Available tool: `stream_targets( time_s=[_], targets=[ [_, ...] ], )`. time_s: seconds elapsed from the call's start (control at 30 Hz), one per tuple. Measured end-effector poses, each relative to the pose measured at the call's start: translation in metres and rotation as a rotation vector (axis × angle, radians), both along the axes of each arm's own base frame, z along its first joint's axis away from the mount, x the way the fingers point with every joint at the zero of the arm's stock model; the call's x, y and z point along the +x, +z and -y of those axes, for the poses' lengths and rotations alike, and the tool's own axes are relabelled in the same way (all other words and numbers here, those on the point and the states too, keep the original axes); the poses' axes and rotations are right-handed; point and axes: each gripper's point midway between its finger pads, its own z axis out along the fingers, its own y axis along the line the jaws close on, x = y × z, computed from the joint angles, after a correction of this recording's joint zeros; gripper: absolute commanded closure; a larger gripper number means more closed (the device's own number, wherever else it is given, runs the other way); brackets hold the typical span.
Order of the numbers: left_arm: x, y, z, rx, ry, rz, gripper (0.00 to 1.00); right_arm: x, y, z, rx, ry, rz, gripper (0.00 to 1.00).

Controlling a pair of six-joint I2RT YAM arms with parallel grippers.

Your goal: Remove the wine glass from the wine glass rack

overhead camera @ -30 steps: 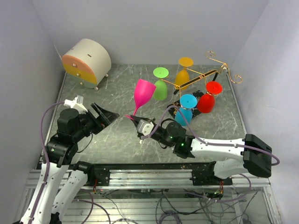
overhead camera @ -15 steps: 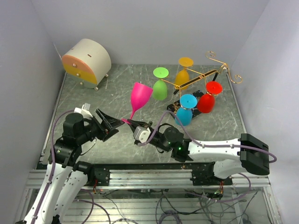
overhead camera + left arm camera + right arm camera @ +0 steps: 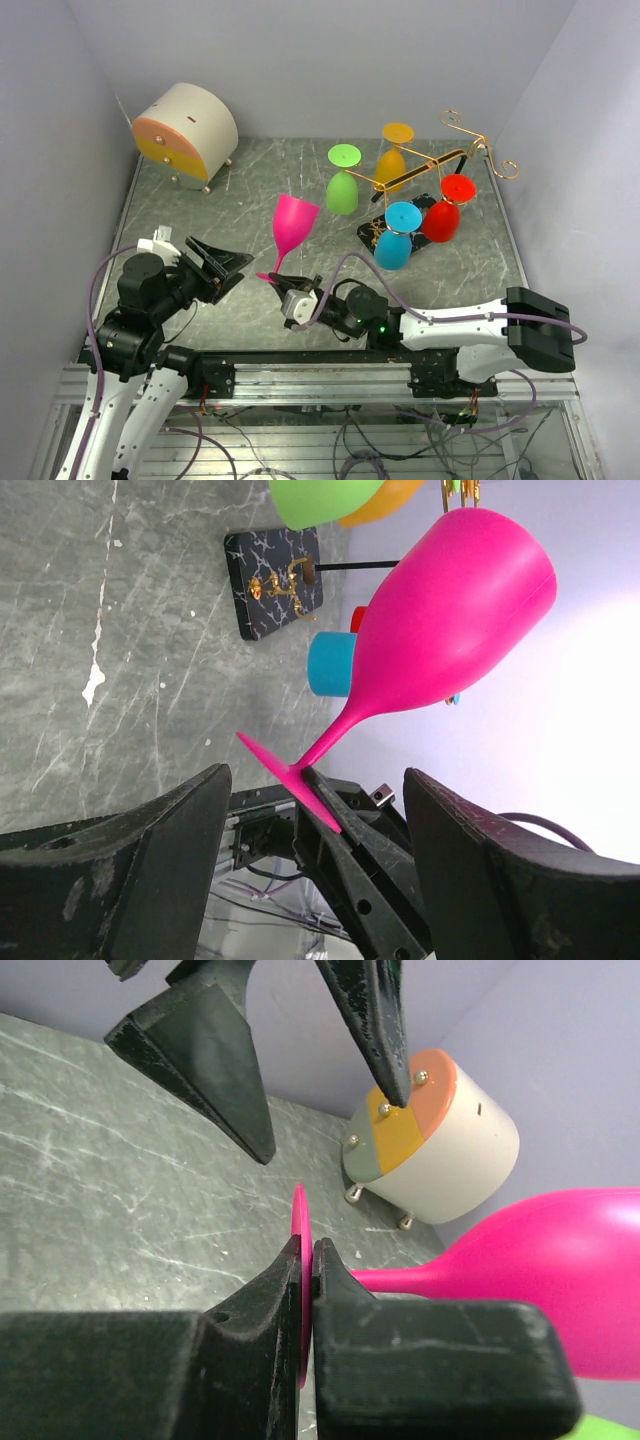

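Observation:
A pink wine glass (image 3: 291, 225) stands tilted above the table, off the rack. My right gripper (image 3: 276, 281) is shut on the flat foot (image 3: 299, 1250) of the glass, whose bowl (image 3: 560, 1280) points away. My left gripper (image 3: 237, 268) is open, just left of the foot, with its fingers (image 3: 150, 850) stopping short of it, apart from the foot (image 3: 290, 780). The gold wire rack (image 3: 440, 165) on its black base (image 3: 400, 215) stands at the back right with green (image 3: 343, 185), orange (image 3: 392, 155), blue (image 3: 397, 237) and red (image 3: 443, 212) glasses hanging upside down.
A round cream drawer box (image 3: 186, 131) with orange and yellow fronts stands at the back left; it also shows in the right wrist view (image 3: 440, 1140). Grey walls close in the marbled table (image 3: 230, 190) on three sides.
My right gripper has carried the pink glass left and toward the near edge. My left gripper has swung in beside the glass's foot, then drawn back a little.

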Motion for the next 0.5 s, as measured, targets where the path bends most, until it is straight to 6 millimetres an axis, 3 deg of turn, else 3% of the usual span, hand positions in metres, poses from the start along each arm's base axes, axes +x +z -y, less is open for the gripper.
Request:
stream_targets(
  time_s=[0.5],
  targets=[
    [0.0054,-0.0081,0.0015,-0.003,0.007,-0.053,0.25,-0.0050,-0.0050,-0.0077,0.004,-0.004,0.020,1.00]
  ],
)
